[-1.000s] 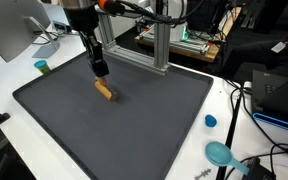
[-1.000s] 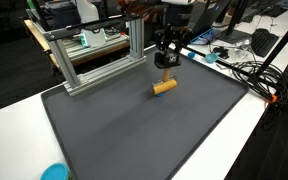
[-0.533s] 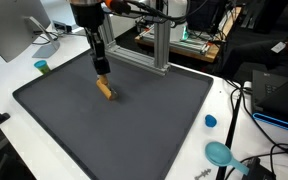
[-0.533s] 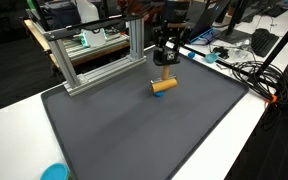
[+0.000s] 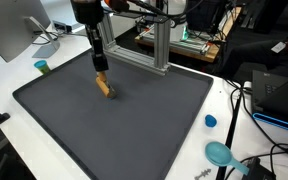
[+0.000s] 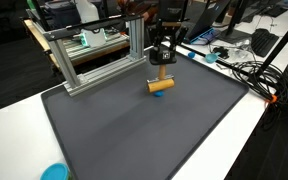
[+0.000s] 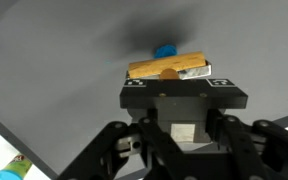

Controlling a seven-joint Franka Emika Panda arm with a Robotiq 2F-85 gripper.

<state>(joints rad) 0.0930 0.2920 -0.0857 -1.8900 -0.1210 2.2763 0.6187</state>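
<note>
The gripper (image 5: 101, 69) points straight down and is clenched on the wooden roller (image 5: 104, 87), which hangs just below its fingers. In the wrist view the roller's barrel lies crosswise beyond the finger pads, and its dark shadow falls on the mat apart from it.

Edges and open room:
- The gripper stands over the far part of the dark mat (image 5: 134, 125). In an exterior view the far edge of the mat (image 6: 134, 130) runs just behind the gripper.
- The aluminium frame (image 5: 160, 48) stands upright along that far edge, near the gripper but not touching it.
- The near and middle parts of the mat lie open on all sides of the roller.
- Beyond the mat's rim, on the white table (image 5: 229, 105), there are a blue cap (image 5: 210, 121) and a teal scoop (image 5: 220, 153) at the near right, cables (image 5: 252, 100) at the right, and a small teal-topped object (image 5: 42, 67) at the far left. All are well apart from the gripper.

Appearance of the roller:
- It is short and oblong, tan to orange in colour, with a pale upper face.
- A small blue lump (image 7: 165, 50) shows on the mat beyond it in the wrist view; what this lump is cannot be told.
</note>
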